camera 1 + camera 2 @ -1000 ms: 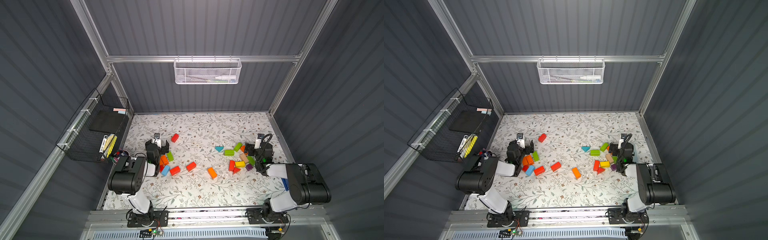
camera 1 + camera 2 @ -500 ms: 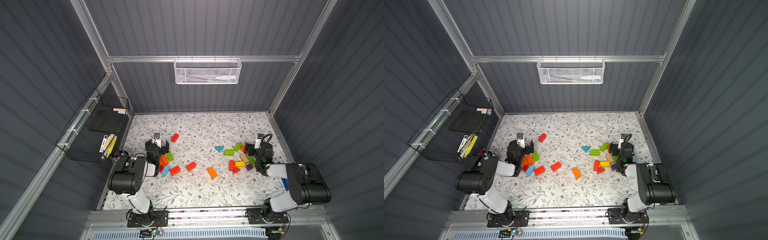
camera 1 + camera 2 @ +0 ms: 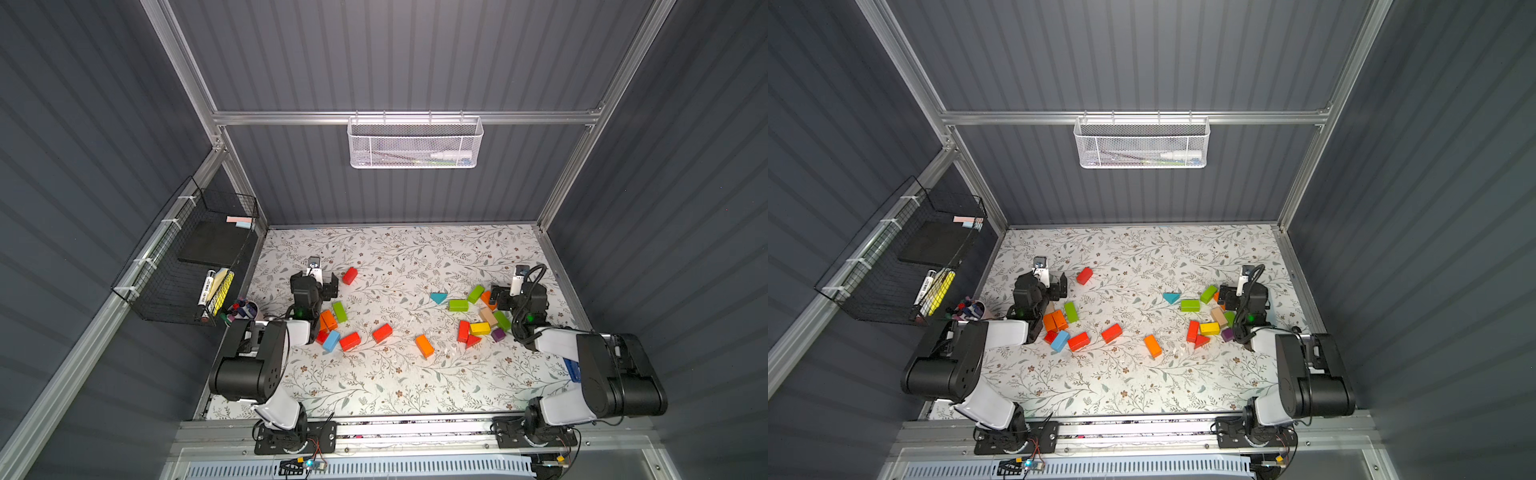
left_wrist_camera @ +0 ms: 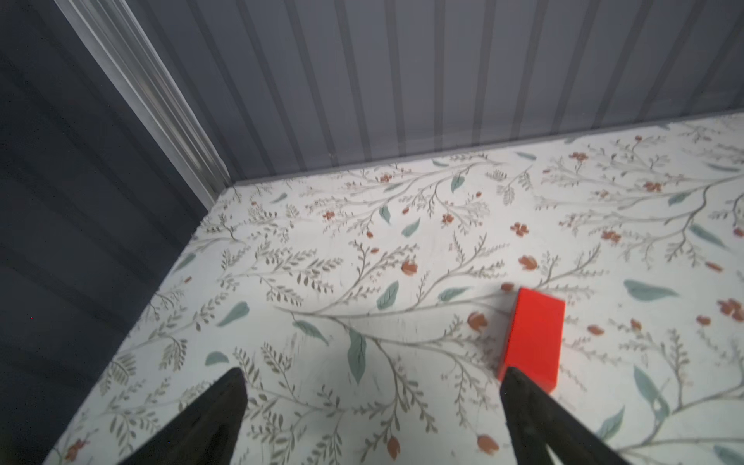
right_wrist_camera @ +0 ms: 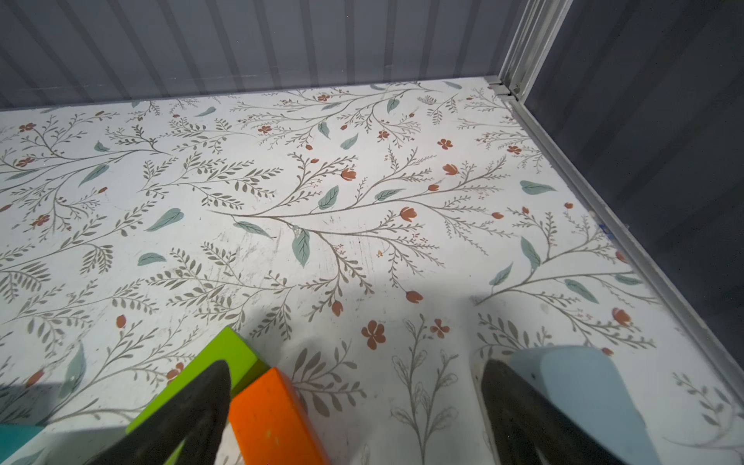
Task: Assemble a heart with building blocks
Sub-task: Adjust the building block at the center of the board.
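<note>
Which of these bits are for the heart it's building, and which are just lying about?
For the job: the building blocks scattered on the table, red, orange, green, yellow, teal and others.
Just lying about: black wire basket, white mesh basket, cup of marker pens.

- The left arm is folded low, elbow back near its base, forearm reaching forward.
- The left gripper points forward and down, its jaws spread wide and empty.
- The right arm mirrors that pose.
- The right gripper likewise has its jaws wide apart, clamping nothing.
</note>
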Robot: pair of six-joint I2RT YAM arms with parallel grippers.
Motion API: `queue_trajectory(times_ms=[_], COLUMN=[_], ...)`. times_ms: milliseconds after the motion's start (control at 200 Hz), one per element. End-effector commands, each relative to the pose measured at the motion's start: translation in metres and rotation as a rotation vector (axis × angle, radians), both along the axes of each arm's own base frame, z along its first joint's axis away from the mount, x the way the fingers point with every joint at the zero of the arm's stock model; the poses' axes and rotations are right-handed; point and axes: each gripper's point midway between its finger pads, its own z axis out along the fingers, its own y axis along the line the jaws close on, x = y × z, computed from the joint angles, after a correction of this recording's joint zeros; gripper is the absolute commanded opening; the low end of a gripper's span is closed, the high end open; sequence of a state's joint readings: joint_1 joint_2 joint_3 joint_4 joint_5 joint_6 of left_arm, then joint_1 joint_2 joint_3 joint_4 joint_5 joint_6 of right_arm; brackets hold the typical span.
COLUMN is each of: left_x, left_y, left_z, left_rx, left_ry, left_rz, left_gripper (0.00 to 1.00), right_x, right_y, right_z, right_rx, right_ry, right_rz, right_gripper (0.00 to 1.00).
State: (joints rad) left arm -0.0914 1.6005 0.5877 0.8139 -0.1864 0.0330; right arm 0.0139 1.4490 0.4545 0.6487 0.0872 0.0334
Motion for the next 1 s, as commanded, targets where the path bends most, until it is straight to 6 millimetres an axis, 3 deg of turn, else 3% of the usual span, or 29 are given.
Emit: queue_trajectory(times_ms=[0,185,225,395,600,720,800,995], left_x=[0.001,-0.01,-0.014,-0.028,-0.037,-0.058,-0.072,-0.081], left_y=[-0.012,-0.052,-0.059,-0.091,-0.138,-0.156,-0.162,-0.161], left_z=[0.028,0.055,0.065,0.103,0.164,0.171,0.17,0.171], left_rx=[0.026,-0.13,-0.169,-0.272,-0.25,-0.243,-0.256,-0.236], left_ry=[0.025,0.131,0.143,0.224,0.173,0.175,0.172,0.122], left_rz=[0.006,-0.088,-0.105,-0.262,-0.587,-0.739,-0.794,-0.815], left_gripper=[0.99,0.99,0.99,0.99,1.0,0.99,0.99,0.99], right_x=[0.002,-0.015,-0.021,-0.04,-0.051,-0.056,-0.058,-0.069], right_y=[0.001,0.013,0.022,0.075,0.123,0.149,0.166,0.189], right_z=[0.028,0.054,0.067,0.074,0.085,0.088,0.071,0.038], right_rx=[-0.001,0.17,0.195,0.32,0.302,0.304,0.277,0.154], right_ry=[0.011,0.093,0.074,0.208,0.252,0.287,0.357,0.516], right_rz=[0.005,-0.027,0.003,0.228,0.411,0.526,0.592,0.687], right_gripper=[0.99,0.99,0.99,0.99,0.99,0.99,0.99,0.97])
